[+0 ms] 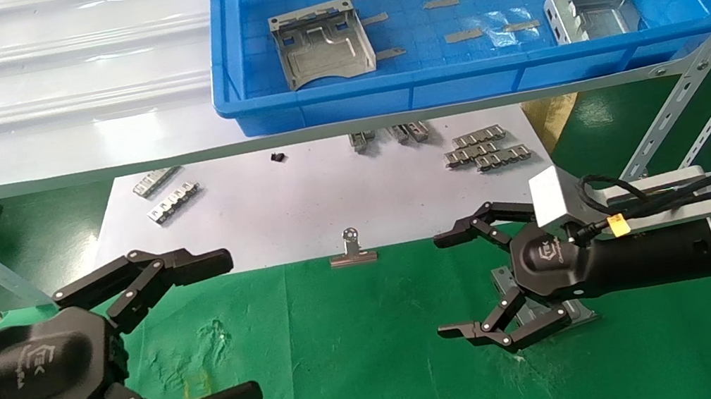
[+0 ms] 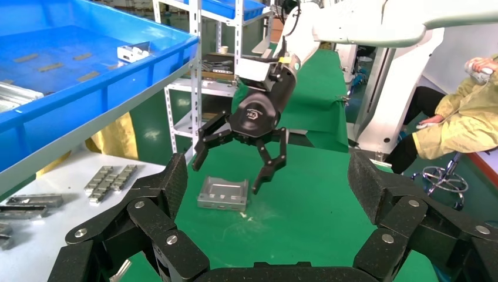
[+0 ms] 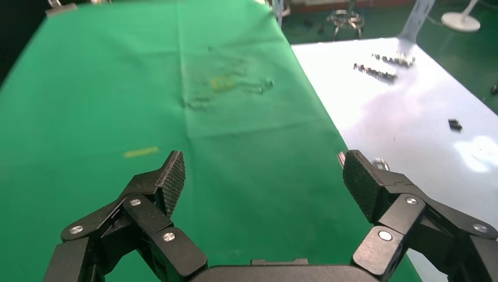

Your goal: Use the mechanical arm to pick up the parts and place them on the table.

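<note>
My right gripper is open and empty, hovering just above one silvery sheet-metal part that lies on the green cloth table. My hand hides most of that part. The left wrist view shows the part whole on the cloth, with the right gripper spread above it and not touching. Two more parts lie in the blue bin on the shelf, one left and one right. My left gripper is open and empty over the cloth at the front left.
A white paper sheet behind the cloth carries grey clip strips and a binder clip. A pale ribbed shelf overhangs it. Slanted metal struts stand at the right. A seated person is beyond the table.
</note>
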{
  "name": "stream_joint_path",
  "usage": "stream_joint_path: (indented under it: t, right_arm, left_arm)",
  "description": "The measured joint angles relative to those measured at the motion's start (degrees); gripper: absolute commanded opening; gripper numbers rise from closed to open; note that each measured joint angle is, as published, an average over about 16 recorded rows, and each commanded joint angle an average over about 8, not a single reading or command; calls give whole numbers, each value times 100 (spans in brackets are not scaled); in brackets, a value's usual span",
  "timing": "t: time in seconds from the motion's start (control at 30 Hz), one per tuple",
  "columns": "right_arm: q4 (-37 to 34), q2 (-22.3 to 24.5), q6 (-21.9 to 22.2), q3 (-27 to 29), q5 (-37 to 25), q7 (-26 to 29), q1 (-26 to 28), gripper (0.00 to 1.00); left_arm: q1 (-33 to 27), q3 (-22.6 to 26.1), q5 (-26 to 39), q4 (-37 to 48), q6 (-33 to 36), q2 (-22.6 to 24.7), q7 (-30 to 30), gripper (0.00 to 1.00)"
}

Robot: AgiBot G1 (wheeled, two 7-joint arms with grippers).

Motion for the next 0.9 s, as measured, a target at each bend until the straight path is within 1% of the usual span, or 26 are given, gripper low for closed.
stream_joint_path:
  t: [0.9]
  right_arm:
    - [3044,988,276,2389,726,1787,-1968,100]
  left_arm:
    - [0,0,0,0,0,0,0,100]
